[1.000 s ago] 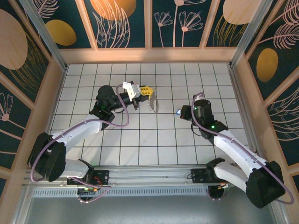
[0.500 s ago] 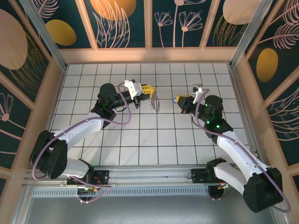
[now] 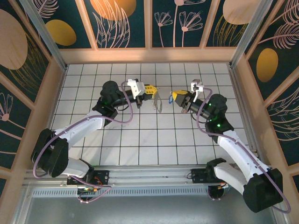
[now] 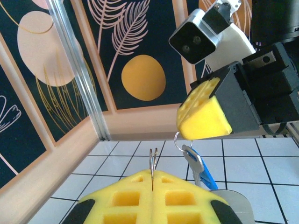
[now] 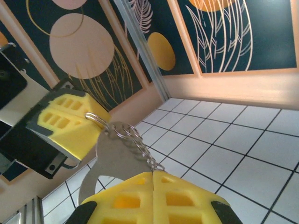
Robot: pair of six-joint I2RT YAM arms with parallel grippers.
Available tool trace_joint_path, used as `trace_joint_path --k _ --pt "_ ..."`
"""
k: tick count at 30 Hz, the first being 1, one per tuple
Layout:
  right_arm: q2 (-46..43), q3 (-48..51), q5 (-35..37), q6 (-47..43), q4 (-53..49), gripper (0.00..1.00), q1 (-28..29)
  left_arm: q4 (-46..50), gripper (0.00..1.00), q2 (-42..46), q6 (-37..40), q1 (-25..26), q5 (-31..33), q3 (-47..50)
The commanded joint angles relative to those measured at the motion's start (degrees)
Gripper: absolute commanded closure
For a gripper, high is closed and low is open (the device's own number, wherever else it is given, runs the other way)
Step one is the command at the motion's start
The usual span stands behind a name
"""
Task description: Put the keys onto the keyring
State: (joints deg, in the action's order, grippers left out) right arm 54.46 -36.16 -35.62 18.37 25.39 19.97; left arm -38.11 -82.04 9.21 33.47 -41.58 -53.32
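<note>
At the near edge, the two arms rose from their bases and reached out over the white tiled table [image 3: 140, 140], meeting above its far half.

The left gripper [image 3: 150, 89] had its yellow fingers pressed together on the keyring [image 5: 112, 158]. It pinched a thin wire loop that stood up out of the seam between the fingers in the left wrist view. The keyring hung in the air below that grip, off the tiles. It was a flat, pale grey, silvery D-shaped piece with a short run of small chain links along one side.

Just across from it, the right gripper [image 3: 176, 97] was clamped shut on the key [image 4: 201, 170]. The key dangled under the yellow fingertips, with a little wire ring at its top. It was small and thin, part silver metal and part bright blue, and it hung slightly tilted, clear of the table. From overhead, the key and the keyring were near each other with a gap between them. The two sets of fingers pointed at one another.

Beyond the grippers lay the last rows of tiles, then the wooden rim [image 3: 149, 56]. Behind it stood the dark back wall [image 3: 126, 28], painted with orange discs and pale leaves.
</note>
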Motion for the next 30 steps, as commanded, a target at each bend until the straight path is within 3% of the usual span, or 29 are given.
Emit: trace_joint_path --k 1,17,30 --pt "-1.81 -1.85 -2.57 0.89 6.4 1.0 -0.19 1.73 1.0 -0.31 2.08 0.45 -1.4 -2.06" --pt "0.02 -4.89 4.97 -2.12 7.84 1.0 8.17 6.11 1.0 -0.53 3.53 0.71 -2.88 -5.48" --pt "3.58 -7.23 5.99 -3.3 8.45 1.0 10.69 5.83 1.0 -0.23 2.96 0.75 -3.42 -5.6"
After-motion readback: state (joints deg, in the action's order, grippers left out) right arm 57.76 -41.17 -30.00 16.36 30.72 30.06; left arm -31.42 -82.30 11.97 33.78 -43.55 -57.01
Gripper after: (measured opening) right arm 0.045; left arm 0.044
